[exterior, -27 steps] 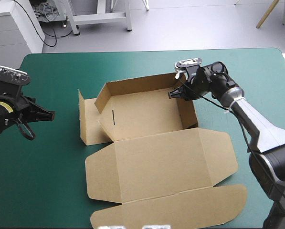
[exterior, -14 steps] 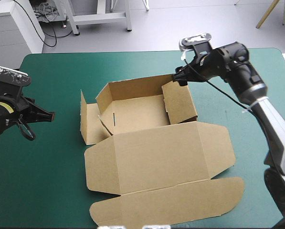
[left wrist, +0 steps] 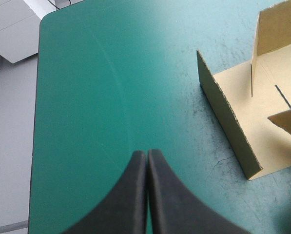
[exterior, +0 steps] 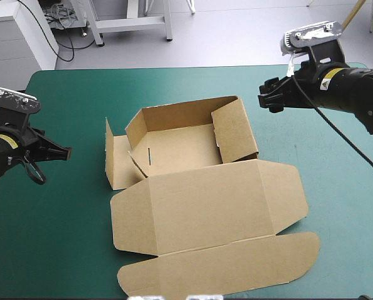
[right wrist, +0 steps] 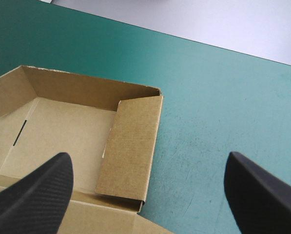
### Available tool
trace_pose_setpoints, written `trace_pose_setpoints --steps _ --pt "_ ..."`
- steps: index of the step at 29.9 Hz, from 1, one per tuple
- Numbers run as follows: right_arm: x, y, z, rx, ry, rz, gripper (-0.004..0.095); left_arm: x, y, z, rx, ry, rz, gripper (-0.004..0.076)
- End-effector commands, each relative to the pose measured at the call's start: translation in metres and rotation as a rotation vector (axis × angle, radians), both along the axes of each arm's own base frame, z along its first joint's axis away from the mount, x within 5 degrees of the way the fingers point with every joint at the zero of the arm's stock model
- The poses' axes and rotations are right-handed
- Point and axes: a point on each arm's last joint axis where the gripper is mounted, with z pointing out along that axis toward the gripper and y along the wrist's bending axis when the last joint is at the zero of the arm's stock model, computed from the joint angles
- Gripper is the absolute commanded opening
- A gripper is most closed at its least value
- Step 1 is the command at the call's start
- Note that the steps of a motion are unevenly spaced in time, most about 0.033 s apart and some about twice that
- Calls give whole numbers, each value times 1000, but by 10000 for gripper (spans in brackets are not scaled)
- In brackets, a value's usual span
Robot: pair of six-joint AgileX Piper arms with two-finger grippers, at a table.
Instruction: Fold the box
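At the middle of the table (exterior: 55,250), on its teal-green cover, the brown box (exterior: 198,187) lies part-formed. Its far wall (exterior: 180,112) and right side wall (exterior: 235,131) are raised, its left side flap (exterior: 114,156) stands but splays outward, and its lid panel (exterior: 211,209) lies flat toward the near edge.

Left end effector (exterior: 66,151): black fingers pressed together in a point, empty, hovering near the table's left edge, well apart from the box.

Right end effector (exterior: 268,100): fingers spread wide, empty, over the far right of the table, beyond the raised right side wall and not touching it.

Handling, as judged: a single cut sheet of board, light, stiff across each panel but hinging freely at its scored creases. Raised walls will likely spring open unless tucked, and the sheet may slide on the cover if pushed from one side only.

Suggested hold: pinch the free upper edge of the splayed left side flap, or a side edge of the lid panel, clear of the creases.
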Motion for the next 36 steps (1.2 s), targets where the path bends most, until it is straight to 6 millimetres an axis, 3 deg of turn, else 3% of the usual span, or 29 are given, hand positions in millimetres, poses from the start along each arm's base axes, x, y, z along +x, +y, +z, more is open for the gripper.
trace_pose_setpoints --steps 1,5,9,19,24,28,31,36 --pt "0 -1 8 -6 -46 6 778 -3 1 15 -9 -97 1 -10" --pt "25 9 -11 -31 26 8 778 -3 1 15 -9 -97 1 -10" --pt "60 22 -43 -66 135 11 778 -3 1 15 -9 -95 1 -10" --pt "147 52 -150 -157 391 8 707 -4 1 14 -8 -86 2 -10" --pt "169 54 -187 -140 469 6 619 -4 1 14 -8 -86 2 -10" --pt "177 51 -202 -141 506 -6 505 -4 1 14 -8 -86 2 -10" --pt "177 49 -202 -124 510 8 370 -4 1 14 -8 -86 2 -10" --pt "179 46 -203 -93 523 16 18 -4 1 14 -8 -88 2 -10"
